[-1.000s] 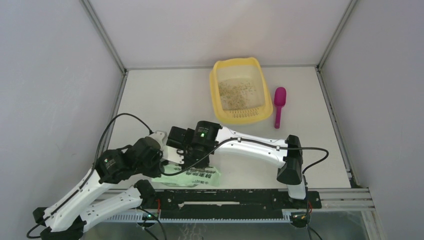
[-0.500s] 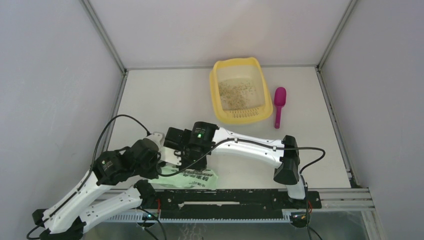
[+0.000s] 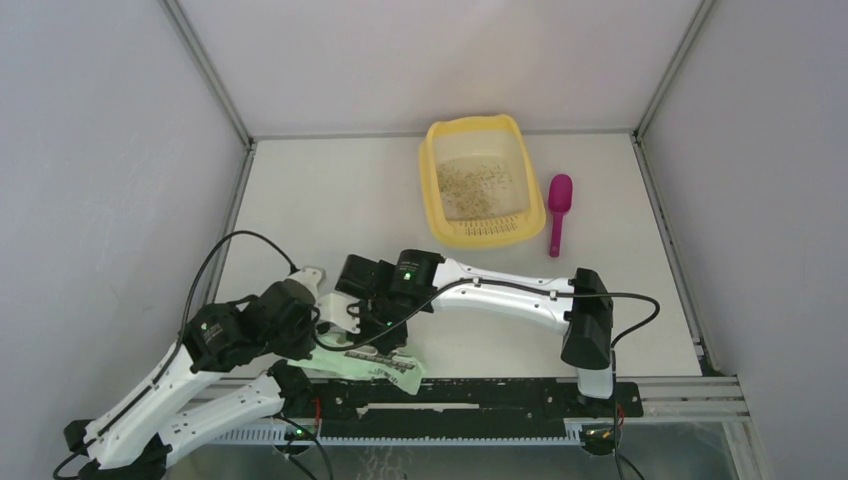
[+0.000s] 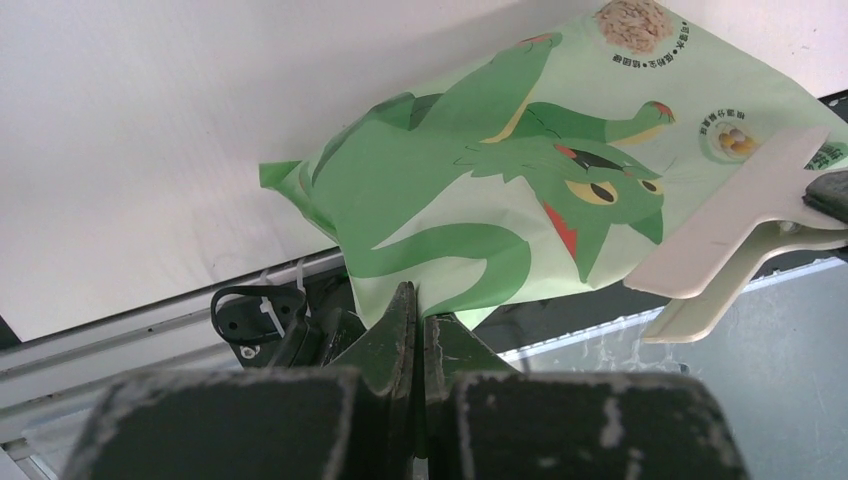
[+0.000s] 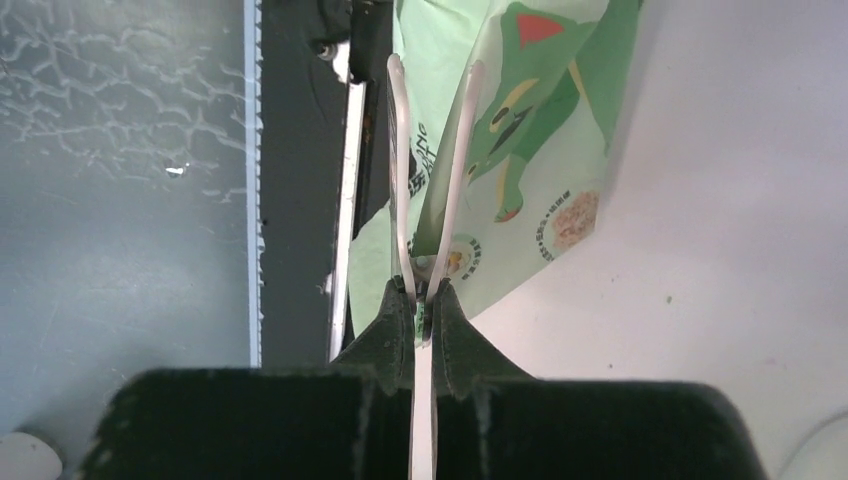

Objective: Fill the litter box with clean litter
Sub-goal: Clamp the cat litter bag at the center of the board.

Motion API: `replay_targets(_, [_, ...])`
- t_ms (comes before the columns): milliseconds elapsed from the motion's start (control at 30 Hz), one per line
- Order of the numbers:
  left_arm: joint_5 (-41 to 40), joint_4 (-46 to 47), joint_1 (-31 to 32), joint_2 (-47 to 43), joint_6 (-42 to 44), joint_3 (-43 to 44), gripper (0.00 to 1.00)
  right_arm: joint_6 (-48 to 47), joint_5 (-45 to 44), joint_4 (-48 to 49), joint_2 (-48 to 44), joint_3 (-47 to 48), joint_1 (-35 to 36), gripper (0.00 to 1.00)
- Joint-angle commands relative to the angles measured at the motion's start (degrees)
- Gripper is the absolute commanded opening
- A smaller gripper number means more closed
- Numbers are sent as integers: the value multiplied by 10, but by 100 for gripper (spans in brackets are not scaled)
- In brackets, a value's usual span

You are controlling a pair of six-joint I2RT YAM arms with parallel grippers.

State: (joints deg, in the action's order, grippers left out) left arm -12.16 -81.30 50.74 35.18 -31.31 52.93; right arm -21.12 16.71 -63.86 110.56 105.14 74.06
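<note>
Yellow litter box (image 3: 480,233) holds thin clean litter (image 3: 477,183); left tool (image 4: 418,302) pinches the green bag (image 4: 470,190), right tool (image 5: 420,305) its clip (image 4: 735,215)

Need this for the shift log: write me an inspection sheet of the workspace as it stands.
Surface: pale table, matte.
Job's things: yellow litter box at the far end, with a thin layer of clean litter inside.
Clutter: green bag at the near edge with a white clip on it; magenta scoop beside the box, apart.
Grippers: left gripper shut on the bag's edge; right gripper shut on the clip's handles.
Cables: black cables loop off both arms.
Surroundings: plain walls, metal frame.
</note>
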Motion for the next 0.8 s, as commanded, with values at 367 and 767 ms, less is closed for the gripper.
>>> replay_targets(367, [136,320,18,-18,82,85,0,135,-46,265,51,-88,-43,0])
replay_targets(767, [156,306,-4,-18,80,100,0,170,-258,281,28,-112,-35,0])
